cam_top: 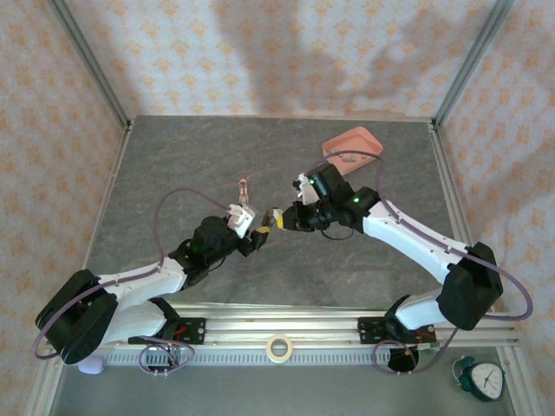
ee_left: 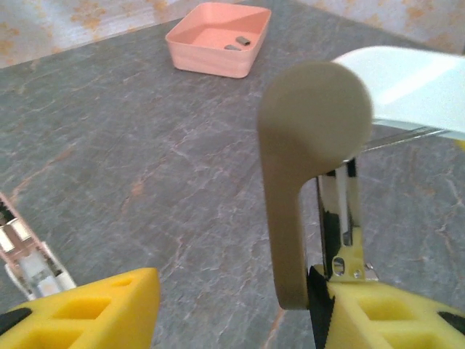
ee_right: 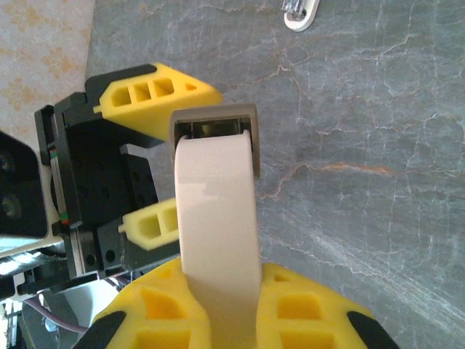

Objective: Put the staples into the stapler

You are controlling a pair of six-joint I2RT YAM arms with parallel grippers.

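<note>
1. My right gripper pinches a white bar with a grey end cap.
2. My left gripper is spread wide, with the cap between its fingers.
3. The stapler is the white bar in my right gripper.
4. Farther away, the staples lie in the pink tray.

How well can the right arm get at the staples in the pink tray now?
Probably not to pick them: the right end effector is shut on a cream stapler. The way to the staples in the tray looks bare.
</note>
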